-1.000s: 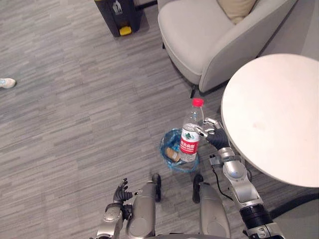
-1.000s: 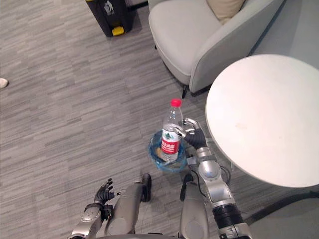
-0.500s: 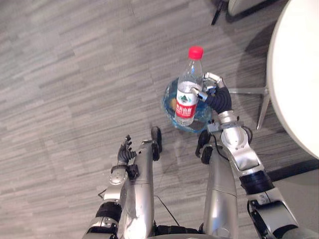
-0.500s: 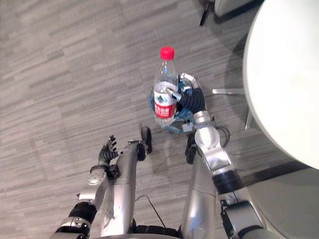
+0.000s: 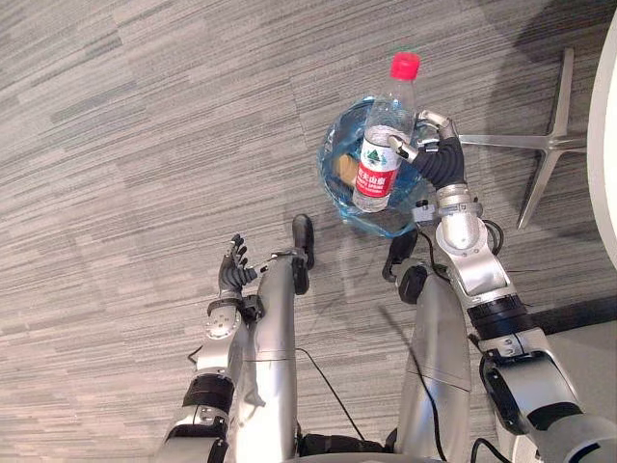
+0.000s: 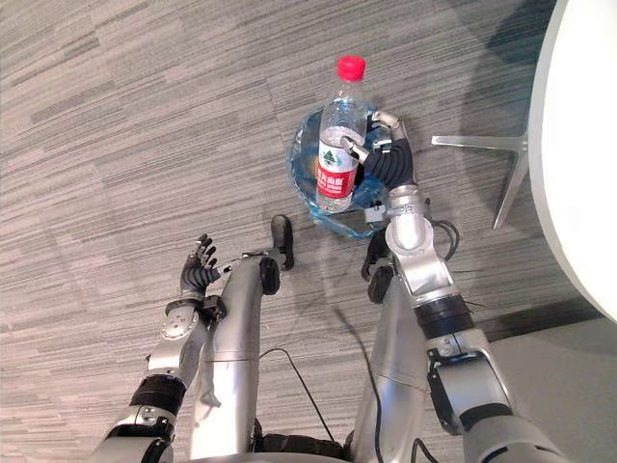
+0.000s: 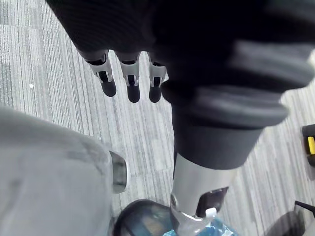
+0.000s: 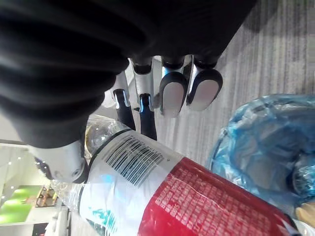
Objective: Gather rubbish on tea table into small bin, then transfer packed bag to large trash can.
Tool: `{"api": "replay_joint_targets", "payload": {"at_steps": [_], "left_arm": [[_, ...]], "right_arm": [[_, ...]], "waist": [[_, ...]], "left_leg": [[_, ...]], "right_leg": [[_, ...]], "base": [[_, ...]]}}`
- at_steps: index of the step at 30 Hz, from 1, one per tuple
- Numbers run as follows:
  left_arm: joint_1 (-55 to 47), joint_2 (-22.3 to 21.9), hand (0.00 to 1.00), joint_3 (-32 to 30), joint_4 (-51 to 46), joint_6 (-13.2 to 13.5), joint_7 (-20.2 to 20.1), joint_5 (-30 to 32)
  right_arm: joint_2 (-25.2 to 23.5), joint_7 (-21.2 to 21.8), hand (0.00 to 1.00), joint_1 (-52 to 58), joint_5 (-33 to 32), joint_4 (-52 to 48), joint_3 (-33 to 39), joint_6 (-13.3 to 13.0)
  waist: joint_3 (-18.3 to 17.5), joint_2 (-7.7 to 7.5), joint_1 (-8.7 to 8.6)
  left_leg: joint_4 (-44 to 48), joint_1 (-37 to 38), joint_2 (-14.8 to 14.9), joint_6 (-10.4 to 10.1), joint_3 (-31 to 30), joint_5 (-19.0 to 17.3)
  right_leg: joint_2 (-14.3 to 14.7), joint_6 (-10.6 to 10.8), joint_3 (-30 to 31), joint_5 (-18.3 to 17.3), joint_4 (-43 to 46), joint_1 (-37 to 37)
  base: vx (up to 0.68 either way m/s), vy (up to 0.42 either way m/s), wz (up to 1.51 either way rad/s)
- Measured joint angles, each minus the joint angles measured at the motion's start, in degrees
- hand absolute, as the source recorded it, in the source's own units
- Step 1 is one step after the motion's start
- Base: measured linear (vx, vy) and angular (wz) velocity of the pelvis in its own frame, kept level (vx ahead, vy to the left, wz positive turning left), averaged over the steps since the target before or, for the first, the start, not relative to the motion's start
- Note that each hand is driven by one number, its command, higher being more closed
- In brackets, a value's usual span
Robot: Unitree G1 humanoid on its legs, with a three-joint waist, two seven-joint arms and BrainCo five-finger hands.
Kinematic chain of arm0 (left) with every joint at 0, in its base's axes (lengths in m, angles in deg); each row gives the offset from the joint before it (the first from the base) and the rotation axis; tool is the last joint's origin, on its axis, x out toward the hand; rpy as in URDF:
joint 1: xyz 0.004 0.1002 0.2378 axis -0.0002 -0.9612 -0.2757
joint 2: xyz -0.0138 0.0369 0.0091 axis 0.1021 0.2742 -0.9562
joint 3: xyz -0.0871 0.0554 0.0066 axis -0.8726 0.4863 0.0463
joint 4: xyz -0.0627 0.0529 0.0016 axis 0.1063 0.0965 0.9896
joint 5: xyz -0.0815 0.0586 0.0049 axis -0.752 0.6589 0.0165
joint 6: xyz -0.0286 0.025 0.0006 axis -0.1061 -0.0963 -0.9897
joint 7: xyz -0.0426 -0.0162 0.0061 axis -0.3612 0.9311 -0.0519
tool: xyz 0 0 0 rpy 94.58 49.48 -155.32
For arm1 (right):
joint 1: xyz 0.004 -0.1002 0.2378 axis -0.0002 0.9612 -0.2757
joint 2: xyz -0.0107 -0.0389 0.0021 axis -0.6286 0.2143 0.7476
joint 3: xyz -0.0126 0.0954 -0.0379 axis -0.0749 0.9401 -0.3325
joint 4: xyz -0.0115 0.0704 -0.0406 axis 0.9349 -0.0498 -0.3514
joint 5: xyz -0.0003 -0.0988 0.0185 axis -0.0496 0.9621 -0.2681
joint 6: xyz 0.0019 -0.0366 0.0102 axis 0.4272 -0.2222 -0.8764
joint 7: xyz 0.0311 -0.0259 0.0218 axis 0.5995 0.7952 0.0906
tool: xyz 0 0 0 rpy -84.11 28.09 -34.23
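A clear plastic bottle with a red cap and red label hangs upright over the small bin, which is lined with a blue bag and stands on the floor. My right hand is shut on the bottle's side, fingers curled round it; the right wrist view shows the bottle against my fingers with the blue bag beyond. Some tan rubbish lies inside the bin. My left hand hangs low at my left side with relaxed fingers, holding nothing.
The round white tea table shows as a sliver at the right edge, with its metal star foot on the grey carpet just right of the bin. Open carpet stretches to the left.
The camera has tilted further down, so the armchair and most of the table have left the picture. The bottle stays in my right hand over the bin, a little nearer to it.
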Motion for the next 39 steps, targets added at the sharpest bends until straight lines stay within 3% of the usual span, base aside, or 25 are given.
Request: {"api": "replay_joint_targets", "payload": {"at_steps": [3,4,22,31,39], "left_arm": [[0.1,0.0,0.00,0.0,-0.1,0.1,0.0,0.0],[0.1,0.0,0.00,0.0,-0.2,0.1,0.0,0.0],[0.3,0.6,0.00,-0.1,-0.3,0.1,1.1,-0.4],[0.3,1.0,0.00,-0.1,-0.3,0.0,1.1,0.2],[0.3,1.0,0.00,0.0,0.0,0.0,1.2,0.2]], "right_arm": [[-0.4,-0.1,1.00,-1.6,0.0,2.5,0.0,0.2],[-0.4,-0.1,0.00,-1.9,0.1,3.0,-0.1,0.4],[-4.0,-0.5,0.00,-2.3,7.0,6.4,-0.8,0.8],[-3.6,-1.0,0.00,2.8,15.9,-0.5,-5.2,0.7],[0.8,0.1,0.00,1.5,25.0,-0.3,-10.3,0.6]], "waist": [[0.0,-0.05,-0.08],[0.0,-0.05,-0.07],[0.1,-0.47,-1.29],[0.3,-1.96,-1.54],[0.3,-2.16,-1.44]], "left_leg": [[-0.4,-0.3,0.0,-0.1,-0.2,0.2],[-0.5,-0.3,0.0,-0.2,-0.3,0.3],[-3.3,-0.2,0.1,-1.2,-1.4,2.3],[-5.0,2.8,0.6,-1.6,-1.4,2.5],[-7.4,3.3,0.5,-1.6,-1.2,4.0]], "right_leg": [[0.0,-0.4,-0.3,0.2,-0.1,-0.3],[0.0,-0.4,-0.4,0.2,-0.1,-0.3],[0.4,-0.7,-1.6,0.3,-1.1,-0.4],[1.2,-1.0,-1.9,0.6,-2.8,2.5],[1.3,-1.2,-2.5,1.0,-4.5,3.0]], "base": [[0.01,-0.012,0.04],[0.00,-0.011,0.04],[-0.01,-0.008,0.02],[-0.02,-0.004,-0.03],[-0.01,-0.005,0.02]]}}
